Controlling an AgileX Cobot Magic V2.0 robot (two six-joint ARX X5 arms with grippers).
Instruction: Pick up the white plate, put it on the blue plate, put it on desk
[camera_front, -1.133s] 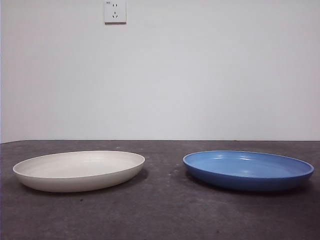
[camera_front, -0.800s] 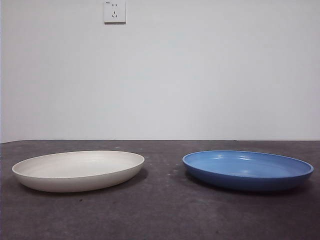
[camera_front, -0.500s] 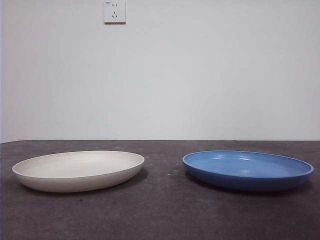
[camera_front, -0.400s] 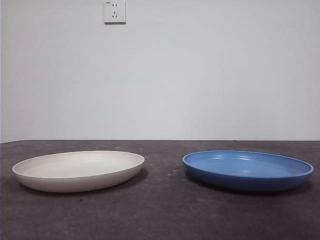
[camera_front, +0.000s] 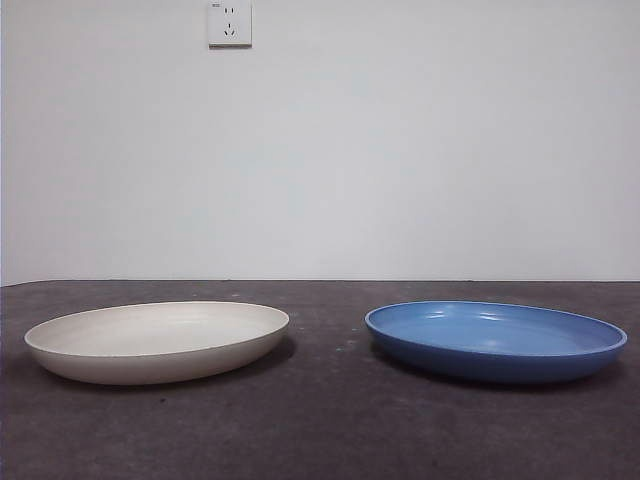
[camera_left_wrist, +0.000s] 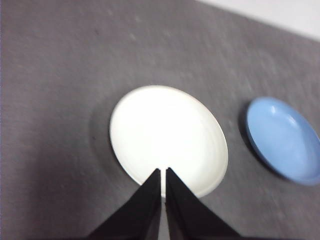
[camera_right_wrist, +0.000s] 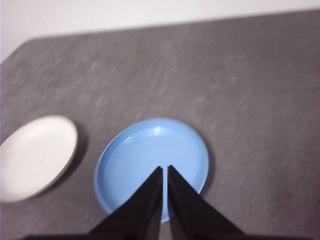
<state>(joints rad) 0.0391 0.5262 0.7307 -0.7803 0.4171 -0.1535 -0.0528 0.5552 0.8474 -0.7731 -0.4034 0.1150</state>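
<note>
**Plates untouched as both arms rise above the table**

Neither plate has moved since the earlier front pictures: the white plate (camera_front: 157, 342) and the blue plate (camera_front: 496, 340) lie exactly where they lay, side by side on the dark table (camera_front: 320, 430), the white one at the left, the blue one at the right, a clear strip of bare surface between them. No arm shows in the front view; only a wall socket (camera_front: 230, 23) breaks the pale wall behind.

From its wrist camera, the left gripper (camera_left_wrist: 163, 171) hangs high over the white plate (camera_left_wrist: 168, 140), its fingers (camera_left_wrist: 151, 192) drawn together to a thin slit, holding nothing, their tips over the plate's near rim. The right gripper (camera_right_wrist: 165, 169) hangs likewise above the blue plate (camera_right_wrist: 152, 166), fingers (camera_right_wrist: 182, 197) nearly closed and empty.

The left arm is plainly the nearer one to the white plate, which lies straight below and just ahead of its fingertips. Being round, the plate offers no long axis; any grip would have to take the low rim, and the fingers would need to part first. The carry would then run rightward across the gap to the blue plate. No step of the task looks begun.
</note>
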